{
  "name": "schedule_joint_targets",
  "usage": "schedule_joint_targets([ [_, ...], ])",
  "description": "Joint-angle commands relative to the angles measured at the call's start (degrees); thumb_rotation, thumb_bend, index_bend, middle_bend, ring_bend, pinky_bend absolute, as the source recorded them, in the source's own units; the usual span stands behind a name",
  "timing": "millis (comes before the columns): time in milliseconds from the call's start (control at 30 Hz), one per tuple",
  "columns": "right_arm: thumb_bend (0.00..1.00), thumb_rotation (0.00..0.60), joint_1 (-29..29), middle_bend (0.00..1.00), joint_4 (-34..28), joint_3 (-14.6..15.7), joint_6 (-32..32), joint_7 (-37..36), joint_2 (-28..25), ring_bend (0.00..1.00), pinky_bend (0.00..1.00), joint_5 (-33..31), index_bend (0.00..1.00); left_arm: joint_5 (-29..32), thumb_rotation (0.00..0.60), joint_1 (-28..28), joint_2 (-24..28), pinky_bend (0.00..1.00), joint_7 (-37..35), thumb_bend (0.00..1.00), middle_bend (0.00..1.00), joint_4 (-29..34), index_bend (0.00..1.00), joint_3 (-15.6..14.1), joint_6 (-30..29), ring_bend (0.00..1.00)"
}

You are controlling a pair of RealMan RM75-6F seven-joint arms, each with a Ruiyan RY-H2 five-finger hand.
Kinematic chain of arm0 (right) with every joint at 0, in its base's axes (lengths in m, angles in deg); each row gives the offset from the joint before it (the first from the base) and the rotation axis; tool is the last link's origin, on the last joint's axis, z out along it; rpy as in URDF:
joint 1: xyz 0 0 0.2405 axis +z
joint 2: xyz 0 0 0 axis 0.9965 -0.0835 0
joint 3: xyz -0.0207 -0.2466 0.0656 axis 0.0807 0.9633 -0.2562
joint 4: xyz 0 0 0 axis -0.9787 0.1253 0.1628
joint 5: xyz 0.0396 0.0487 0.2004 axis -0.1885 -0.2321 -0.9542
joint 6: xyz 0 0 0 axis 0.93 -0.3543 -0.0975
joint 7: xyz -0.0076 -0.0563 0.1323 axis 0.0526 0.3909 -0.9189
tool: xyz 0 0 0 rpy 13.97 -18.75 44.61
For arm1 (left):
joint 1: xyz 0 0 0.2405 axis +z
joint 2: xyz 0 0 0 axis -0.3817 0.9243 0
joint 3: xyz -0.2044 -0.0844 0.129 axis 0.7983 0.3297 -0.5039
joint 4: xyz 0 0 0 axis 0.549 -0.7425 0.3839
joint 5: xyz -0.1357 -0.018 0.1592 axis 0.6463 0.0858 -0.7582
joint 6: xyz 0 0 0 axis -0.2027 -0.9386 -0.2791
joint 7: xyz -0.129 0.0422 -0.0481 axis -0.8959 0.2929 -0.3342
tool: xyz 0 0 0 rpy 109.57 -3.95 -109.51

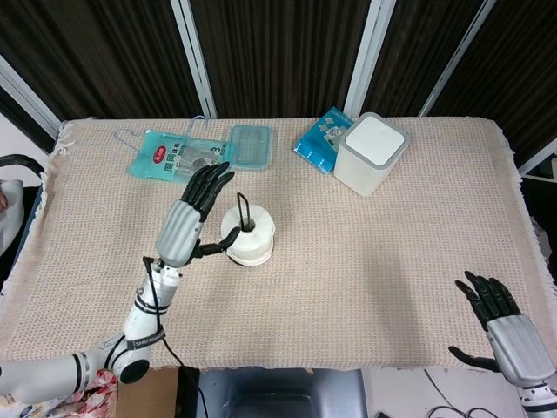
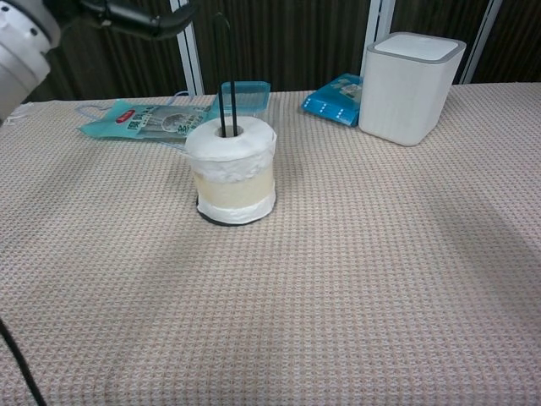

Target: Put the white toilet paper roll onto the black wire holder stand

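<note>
The white toilet paper roll (image 1: 248,237) sits fully down on the black wire holder stand (image 2: 223,85), its rod poking through the core. My left hand (image 1: 184,228) hovers beside it, fingers spread, holding nothing; only pulling away seems left

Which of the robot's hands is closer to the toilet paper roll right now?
Left. The left hand is right beside the toilet paper roll, which sits on the black wire holder stand. The right hand is far off at the table's near right corner.
</note>
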Motion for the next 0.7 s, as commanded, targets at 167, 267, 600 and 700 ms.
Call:
schedule_joint_targets([
  [167,0.14,0.6,0.19,0.0,-0.37,0.37,1.45,2.36,0.68,0.0,0.0,-0.05,0.0,-10.31,0.6,14.96,11.65,0.05,-4.27,0.38,0.0,-1.27,0.0,-19.22,-7.38,0.0],
  [267,0.14,0.6,0.29,0.0,-0.59,0.38,2.06,3.63,1.2,0.0,0.0,-0.2,0.0,-11.5,0.6,21.1,11.29,0.05,-4.37,0.38,0.0,-9.29,0.0,-23.97,-11.21,0.0],
  [600,0.14,0.6,0.5,0.0,-0.97,0.44,3.4,6.74,2.5,0.0,0.0,-0.54,0.0,-7.79,0.6,28.64,7.15,0.02,-0.06,0.4,0.0,-22.66,0.0,-22.68,-13.49,0.0],
  [700,0.14,0.6,0.5,0.0,-0.99,0.29,3.48,6.84,2.58,0.0,0.0,-1.0,0.0,-7.17,0.6,29.48,6.48,0.02,3.35,0.4,0.0,-23.59,0.0,-21.31,-13.97,0.0],
])
